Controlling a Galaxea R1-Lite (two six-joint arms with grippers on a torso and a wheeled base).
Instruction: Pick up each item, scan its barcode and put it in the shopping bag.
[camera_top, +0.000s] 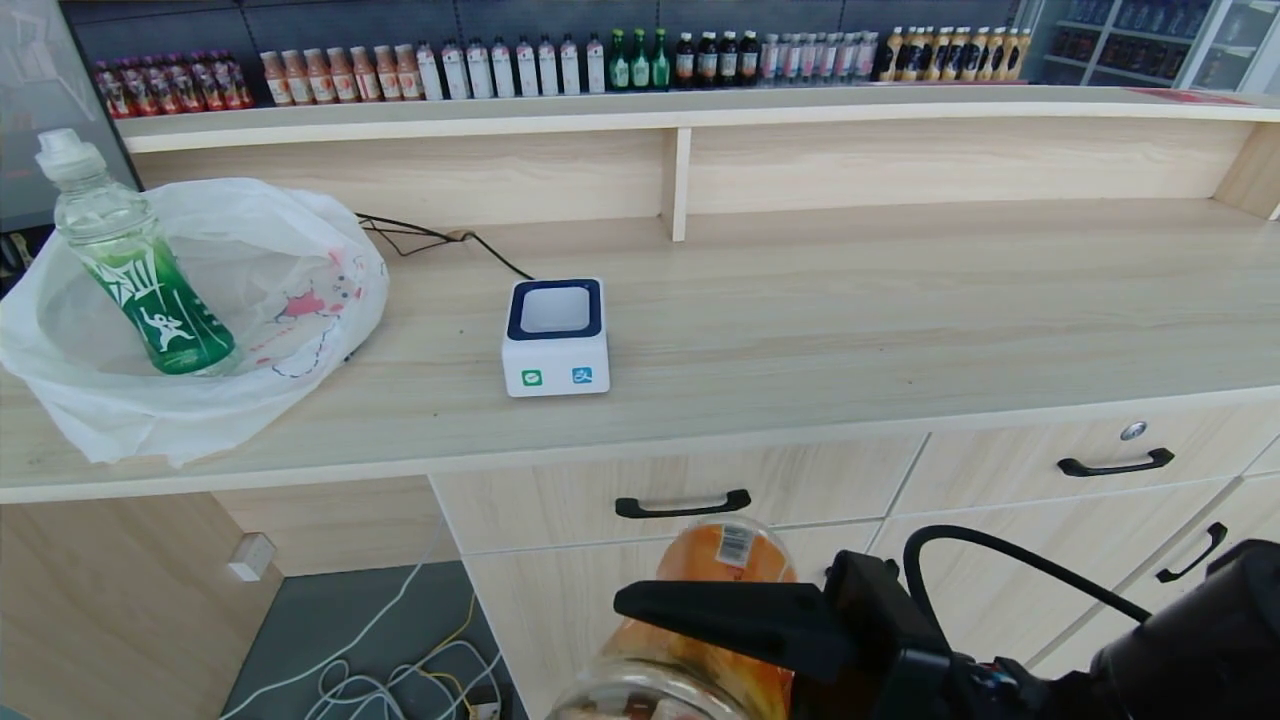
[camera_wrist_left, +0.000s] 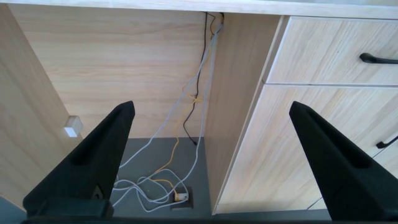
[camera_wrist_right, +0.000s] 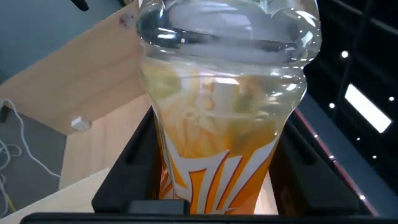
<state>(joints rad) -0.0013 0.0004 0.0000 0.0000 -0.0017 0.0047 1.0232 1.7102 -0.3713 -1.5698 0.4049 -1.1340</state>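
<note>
My right gripper (camera_top: 690, 625) is shut on an orange-labelled clear bottle (camera_top: 715, 575), held low in front of the counter's drawers with its barcode patch facing up; the right wrist view shows the bottle (camera_wrist_right: 224, 124) between the black fingers (camera_wrist_right: 134, 168). A white scanner box (camera_top: 555, 336) with a dark blue top frame sits mid-counter. To the left lies a white plastic shopping bag (camera_top: 290, 290), open, with a green-labelled bottle (camera_top: 135, 262) standing tilted in it. My left gripper (camera_wrist_left: 211, 162) hangs open below the counter, nothing between its fingers.
The wooden counter (camera_top: 900, 320) runs wide to the right of the scanner, with a raised back shelf (camera_top: 680, 110) carrying a row of bottles. A black cable (camera_top: 440, 240) runs from the scanner backwards. Drawers with black handles (camera_top: 682, 505) sit below; loose wires (camera_wrist_left: 168, 174) lie on the floor.
</note>
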